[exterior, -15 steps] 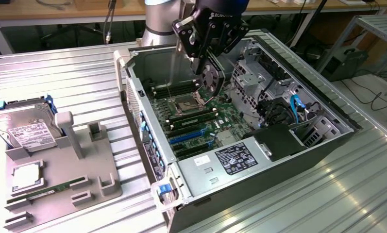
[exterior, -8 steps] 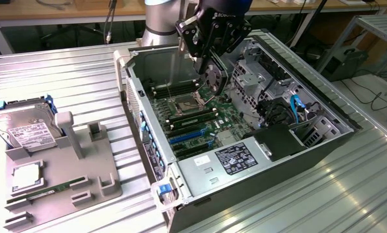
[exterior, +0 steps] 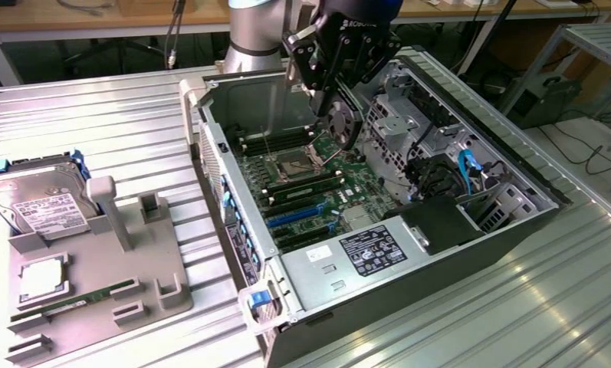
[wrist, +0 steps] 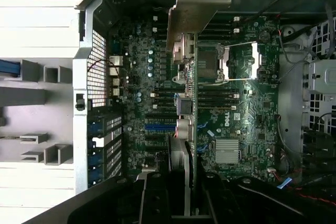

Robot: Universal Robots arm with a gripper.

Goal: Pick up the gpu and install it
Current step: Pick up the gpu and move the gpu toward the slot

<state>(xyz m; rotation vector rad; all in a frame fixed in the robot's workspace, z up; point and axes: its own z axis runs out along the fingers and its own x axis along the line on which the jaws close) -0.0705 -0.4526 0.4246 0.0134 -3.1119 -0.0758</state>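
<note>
Ext view: gripper (exterior: 332, 98) hangs inside the open PC case (exterior: 510, 222), jaws narrow and clamped on the gpu (exterior: 343, 124). Card is held upright, edge down, above the motherboard (exterior: 305, 180) and near the CPU socket (exterior: 290, 162); can't tell if its lower edge touches the board. 1 face shows a black round fan w/ ribbed rim. Off to the ext view's left, well apart from the case, a grey moulded fixture (exterior: 131, 268) sits on the ribbed metal table (exterior: 111, 115). It carries a silver hard drive (exterior: 31, 205) w/ white label standing in a slot, a square CPU (exterior: 41, 280) lying flat and a narrow green RAM stick (exterior: 75, 302). PSU (exterior: 372, 249), a grey box w/ black label, sits in the case's near corner.

Wrist view: looks straight down the card's thin edge. gpu (wrist: 185, 56) reads as a slim line between the dark fingers (wrist: 155, 198), w/ its pale folded-metal end bracket (wrist: 194, 3) at the far end. Beneath it lie a dark green board, a blue slot (wrist: 157, 127), a finned silver heatsink (wrist: 228, 150), a shiny socket frame (wrist: 236, 61) and the case's perforated rear panel (wrist: 97, 72).
</note>
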